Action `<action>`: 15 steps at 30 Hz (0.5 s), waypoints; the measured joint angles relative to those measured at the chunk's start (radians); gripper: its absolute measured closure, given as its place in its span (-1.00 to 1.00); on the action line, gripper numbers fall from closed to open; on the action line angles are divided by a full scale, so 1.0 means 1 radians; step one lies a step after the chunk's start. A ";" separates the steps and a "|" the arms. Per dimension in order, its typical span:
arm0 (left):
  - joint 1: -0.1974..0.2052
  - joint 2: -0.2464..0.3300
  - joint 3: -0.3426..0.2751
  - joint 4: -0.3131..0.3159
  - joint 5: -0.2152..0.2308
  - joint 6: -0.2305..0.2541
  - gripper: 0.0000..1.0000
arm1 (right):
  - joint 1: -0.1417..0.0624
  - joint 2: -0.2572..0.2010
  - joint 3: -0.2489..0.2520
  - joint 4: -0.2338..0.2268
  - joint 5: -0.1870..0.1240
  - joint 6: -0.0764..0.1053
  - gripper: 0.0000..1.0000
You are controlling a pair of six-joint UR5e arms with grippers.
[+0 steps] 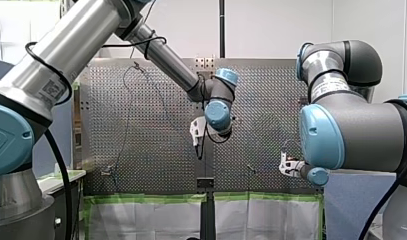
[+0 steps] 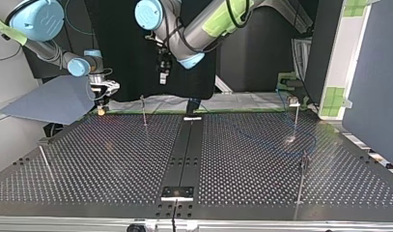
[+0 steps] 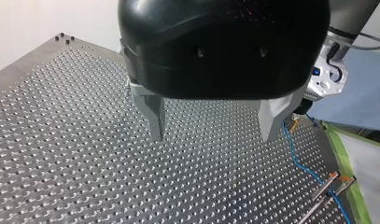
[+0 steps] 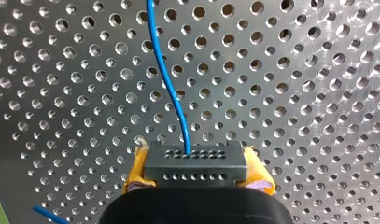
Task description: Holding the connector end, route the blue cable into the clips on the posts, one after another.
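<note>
My right gripper (image 4: 197, 169) has soft yellow pads (image 4: 137, 170), frayed at the edges. They are closed tight on the connector (image 4: 195, 163), a flat dark block with two rows of small round holes. The connector sits squarely between the pads. The cable (image 4: 165, 79), thin, smooth and blue, leaves the connector's top face at the middle and runs ahead of the gripper in a gentle S-curve. Below it is the table (image 4: 295, 93), dull metal punched with an even grid of round holes.

My left gripper (image 3: 214, 123) has a glossy, rounded black housing and two tapered grey metal fingers (image 3: 155, 116). They stand wide apart with nothing between them, above the table. The cable lies outside the gap, just beside one finger, and trails along the table to two thin metal posts (image 3: 325, 186) near a strip of green tape (image 3: 346, 172).

In the top view, my right gripper is low at the table's far left edge. My left gripper hangs above the far edge near the middle. Slim posts stand well apart across the table.
</note>
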 joint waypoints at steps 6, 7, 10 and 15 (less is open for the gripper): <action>0.001 0.065 -0.066 -0.003 0.001 0.002 -1.00 | 0.001 0.000 0.000 0.003 0.000 0.000 1.00; 0.001 0.075 -0.075 -0.002 0.002 0.002 -1.00 | 0.001 0.000 0.000 0.004 0.000 0.000 1.00; 0.001 0.108 -0.108 -0.002 0.002 0.002 -1.00 | 0.001 0.000 0.000 0.005 0.000 0.000 1.00; 0.004 0.152 -0.152 0.017 0.005 0.000 -1.00 | 0.001 0.000 0.000 0.003 0.000 0.000 1.00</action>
